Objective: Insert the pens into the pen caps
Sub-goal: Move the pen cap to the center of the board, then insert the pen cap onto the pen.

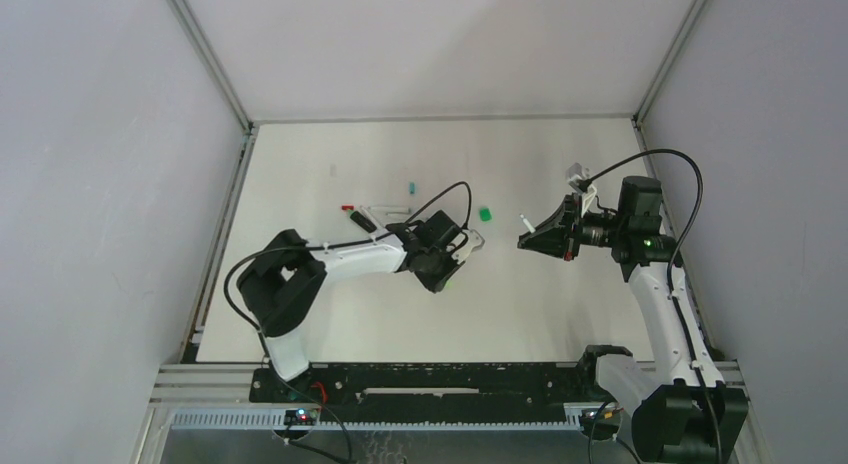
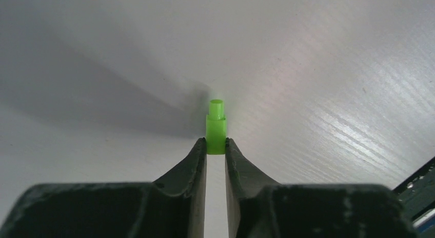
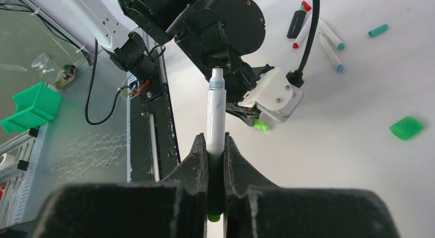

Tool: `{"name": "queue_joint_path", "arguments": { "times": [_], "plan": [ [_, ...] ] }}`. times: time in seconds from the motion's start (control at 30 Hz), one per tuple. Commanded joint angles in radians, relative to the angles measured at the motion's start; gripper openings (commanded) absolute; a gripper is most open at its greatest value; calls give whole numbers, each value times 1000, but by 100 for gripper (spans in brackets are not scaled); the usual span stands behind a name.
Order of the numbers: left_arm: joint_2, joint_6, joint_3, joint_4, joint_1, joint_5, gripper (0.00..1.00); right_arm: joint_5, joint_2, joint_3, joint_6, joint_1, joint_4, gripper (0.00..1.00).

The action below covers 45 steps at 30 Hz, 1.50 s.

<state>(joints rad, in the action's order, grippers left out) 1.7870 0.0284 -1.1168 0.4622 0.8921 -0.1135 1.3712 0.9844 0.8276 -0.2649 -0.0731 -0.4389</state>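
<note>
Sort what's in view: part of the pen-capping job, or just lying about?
Job: bright green cap in left gripper; white pen in right gripper; loose pens, teal cap, chunky green cap on the table.
Lying about: green bin and glass jar, off the table.

I count 5 pens: 1 white pen (image 3: pixel 216 112) pinched in my right gripper (image 3: pixel 216 141), and on the table (image 1: pixel 560 314) 1 teal-tipped pen (image 3: pixel 331 34), 1 blue-tipped pen (image 3: pixel 328 52), 1 red-tipped pen (image 3: pixel 298 40) and 1 black marker (image 3: pixel 296 23). I count 4 caps: 1 bright green cap (image 2: pixel 216 129) pinched in my left gripper (image 2: pixel 215 143), 1 chunky green cap (image 3: pixel 406 127), 1 teal cap (image 3: pixel 378 30) and 1 small red cap (image 3: pixel 306 5).
</note>
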Motion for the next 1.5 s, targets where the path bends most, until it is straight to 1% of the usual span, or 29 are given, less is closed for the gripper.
{"name": "queue_joint_path", "arguments": {
  "times": [0.0,0.13,0.2,0.3,0.33,0.43,0.57,0.67,0.77,0.83,0.87,0.93,0.97,1.0,1.07,1.13,1.17,1.27,1.3,1.37,1.43,1.47],
  "plan": [
    [20,53,-49,18,1,46,24,23,-15,34,-22,-8,1,0],
    [6,29,-44,4,1,107,34,22,-15,34,-22,-10,-1,0],
    [-10,9,-41,1,-1,171,39,22,-15,34,-23,-10,-1,0],
    [-58,-21,-31,5,0,259,41,24,-17,34,-23,-11,-1,0],
    [-85,-53,-19,-4,0,282,41,25,-19,34,-24,-13,1,0],
    [-203,-119,39,-44,-1,288,41,27,-22,34,-24,-14,1,0],
    [-338,-234,166,-146,-1,204,36,26,-23,36,-26,-17,1,0],
    [-365,-347,235,-217,-1,108,24,25,-25,36,-28,-20,-3,0],
    [-349,-533,296,-303,-1,20,13,24,-26,36,-30,-26,-4,0],
    [-343,-673,337,-353,0,11,13,23,-26,36,-30,-29,-3,0],
    [-346,-738,348,-359,3,30,14,23,-27,36,-29,-31,-6,0],
    [-372,-821,367,-365,24,93,17,23,-26,36,-29,-31,-6,0],
    [-390,-852,374,-369,39,163,23,22,-26,36,-29,-31,-6,0],
    [-407,-879,380,-370,52,201,29,22,-26,36,-29,-30,-7,0],
    [-429,-948,389,-370,60,260,37,21,-26,36,-31,-30,-9,0],
    [-440,-1026,402,-379,61,290,47,20,-27,36,-30,-30,-11,0],
    [-447,-1080,405,-374,61,315,50,21,-28,36,-32,-30,-13,0],
    [-458,-1303,421,-344,62,395,60,23,-27,36,-32,-30,-14,0],
    [-455,-1364,413,-317,62,418,61,24,-28,36,-33,-29,-13,0],
    [-427,-1455,342,-185,62,454,61,24,-29,36,-33,-30,-15,0],
    [-375,-1469,206,-17,62,477,61,26,-30,36,-32,-30,-17,0],
    [-345,-1469,170,44,62,476,61,25,-29,36,-33,-30,-17,0]
  ]
}}
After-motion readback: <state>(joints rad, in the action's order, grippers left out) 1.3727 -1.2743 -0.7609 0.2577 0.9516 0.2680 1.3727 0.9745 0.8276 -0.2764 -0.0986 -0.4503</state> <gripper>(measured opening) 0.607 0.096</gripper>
